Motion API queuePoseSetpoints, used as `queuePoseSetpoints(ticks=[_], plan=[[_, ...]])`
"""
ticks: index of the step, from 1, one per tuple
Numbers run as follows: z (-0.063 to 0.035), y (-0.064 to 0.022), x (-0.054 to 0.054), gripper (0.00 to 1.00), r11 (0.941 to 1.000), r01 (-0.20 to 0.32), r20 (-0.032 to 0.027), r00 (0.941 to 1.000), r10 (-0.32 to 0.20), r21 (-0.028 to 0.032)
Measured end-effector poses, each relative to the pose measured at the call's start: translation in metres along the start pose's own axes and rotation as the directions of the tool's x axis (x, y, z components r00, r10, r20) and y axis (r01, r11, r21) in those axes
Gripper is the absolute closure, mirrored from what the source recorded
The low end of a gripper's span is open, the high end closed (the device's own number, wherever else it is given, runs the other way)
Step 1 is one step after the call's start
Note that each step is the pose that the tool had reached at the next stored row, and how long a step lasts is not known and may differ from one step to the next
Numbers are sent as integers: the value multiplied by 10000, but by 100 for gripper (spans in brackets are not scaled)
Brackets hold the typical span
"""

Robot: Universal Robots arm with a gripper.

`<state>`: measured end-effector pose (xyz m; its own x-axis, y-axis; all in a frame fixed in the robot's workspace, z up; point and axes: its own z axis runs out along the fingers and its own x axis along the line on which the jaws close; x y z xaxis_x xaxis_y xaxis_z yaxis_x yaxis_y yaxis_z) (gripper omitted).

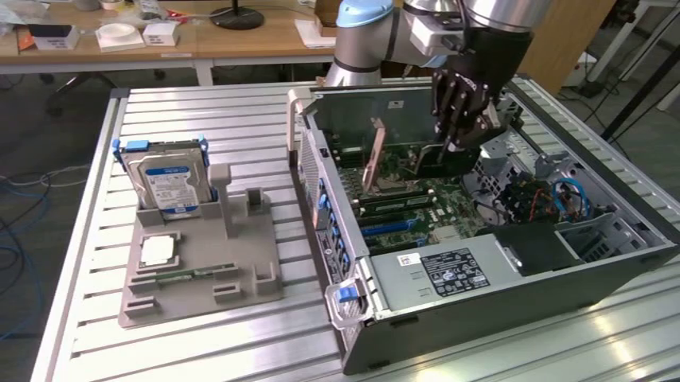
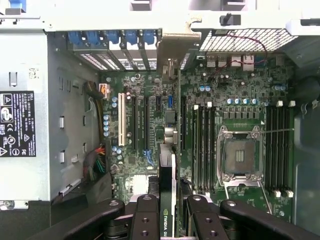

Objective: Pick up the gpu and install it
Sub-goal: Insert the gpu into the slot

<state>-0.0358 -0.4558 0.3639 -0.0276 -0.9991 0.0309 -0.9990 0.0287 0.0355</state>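
On a slatted metal table (image 1: pixel 212 350), an open computer case (image 1: pixel 478 334) is lying on its side. Inside, the gripper (image 1: pixel 447 155) is clamping the gpu (image 2: pixel 167 172) edge-on over the motherboard (image 2: pixel 150 100), the card's long axis running from the fingers toward the rear wall, parallel to the expansion slots (image 2: pixel 135 125).

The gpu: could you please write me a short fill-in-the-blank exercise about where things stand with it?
1. The tool is ___ on the gpu, inside the open computer case.
2. The hard drive stands ___ in the grey fixture.
3. That fixture lies to the exterior view's ___ of the case.
Missing words: shut; upright; left.
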Motion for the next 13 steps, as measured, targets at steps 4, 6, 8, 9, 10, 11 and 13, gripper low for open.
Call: queuePoseSetpoints(ticks=[4,6,8,9,10,11,13], plan=[[51,-2,-5,74,10000,-2,-43,10000,2,3],[78,-3,-7,74,10000,-2,-65,10000,2,4],[103,-4,-8,74,10000,-3,-91,10000,4,4],[116,-4,-8,74,10000,-4,-102,9999,4,4],[127,-4,-9,74,10000,-4,-114,9999,4,5],[139,-5,-10,74,10000,-5,-122,9999,5,5],[156,-5,-11,74,10000,-5,-127,9999,5,6]])
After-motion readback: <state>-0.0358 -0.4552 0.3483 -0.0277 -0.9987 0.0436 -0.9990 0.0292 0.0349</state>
